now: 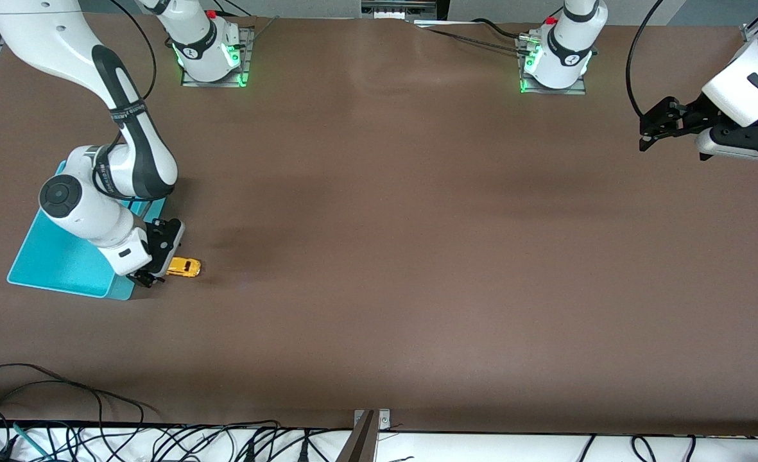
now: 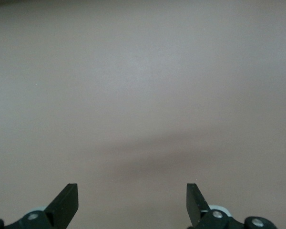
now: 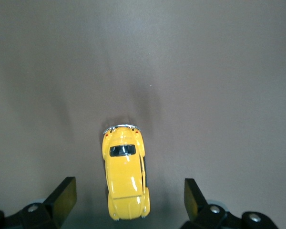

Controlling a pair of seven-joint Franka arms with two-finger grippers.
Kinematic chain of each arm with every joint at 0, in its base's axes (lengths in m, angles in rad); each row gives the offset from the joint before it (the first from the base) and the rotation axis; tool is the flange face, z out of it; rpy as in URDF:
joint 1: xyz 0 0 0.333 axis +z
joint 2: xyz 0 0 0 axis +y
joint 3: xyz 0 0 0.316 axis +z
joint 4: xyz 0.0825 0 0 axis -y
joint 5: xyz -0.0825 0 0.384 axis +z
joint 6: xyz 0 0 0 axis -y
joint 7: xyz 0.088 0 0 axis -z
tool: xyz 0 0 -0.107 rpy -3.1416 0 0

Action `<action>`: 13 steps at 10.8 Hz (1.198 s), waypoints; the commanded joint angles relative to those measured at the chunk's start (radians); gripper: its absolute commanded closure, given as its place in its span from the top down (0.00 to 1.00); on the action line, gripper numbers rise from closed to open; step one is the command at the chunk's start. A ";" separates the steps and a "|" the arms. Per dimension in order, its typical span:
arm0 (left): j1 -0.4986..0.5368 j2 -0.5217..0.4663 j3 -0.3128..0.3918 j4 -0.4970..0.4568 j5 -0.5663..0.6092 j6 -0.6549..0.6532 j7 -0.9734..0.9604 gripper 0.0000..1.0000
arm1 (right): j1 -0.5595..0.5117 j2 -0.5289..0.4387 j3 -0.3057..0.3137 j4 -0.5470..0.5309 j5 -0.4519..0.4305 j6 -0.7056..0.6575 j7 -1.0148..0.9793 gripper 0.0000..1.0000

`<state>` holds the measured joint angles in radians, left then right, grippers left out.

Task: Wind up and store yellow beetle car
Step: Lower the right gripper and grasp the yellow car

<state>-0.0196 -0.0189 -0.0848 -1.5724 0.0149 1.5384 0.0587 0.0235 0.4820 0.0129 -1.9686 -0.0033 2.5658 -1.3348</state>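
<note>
While the car sits on its wheels on the bare bench, just beside the turquoise bin at the right arm's end, you have nothing of the task finished yet: it is neither wound nor stored. Your right claw hangs low over the spot between bin and car, with its fingers spread wide and gripping nothing; in the right wrist view the car lies between them lengthwise, touching neither. I judge you are at the approach for the first grasp, so the pull-back to wind it and the drop into the bin both remain. Your left claw waits high over the bench at the left arm's end, its fingers equally wide apart and empty.
</note>
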 commanded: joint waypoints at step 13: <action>-0.003 -0.004 -0.003 0.012 0.034 -0.032 -0.010 1.00 | -0.025 0.056 0.010 -0.088 0.002 0.194 -0.064 0.27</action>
<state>-0.0192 -0.0189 -0.0891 -1.5724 0.0218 1.5254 0.0587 0.0130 0.5444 0.0127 -2.0389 -0.0033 2.7359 -1.3792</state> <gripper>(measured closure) 0.000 0.370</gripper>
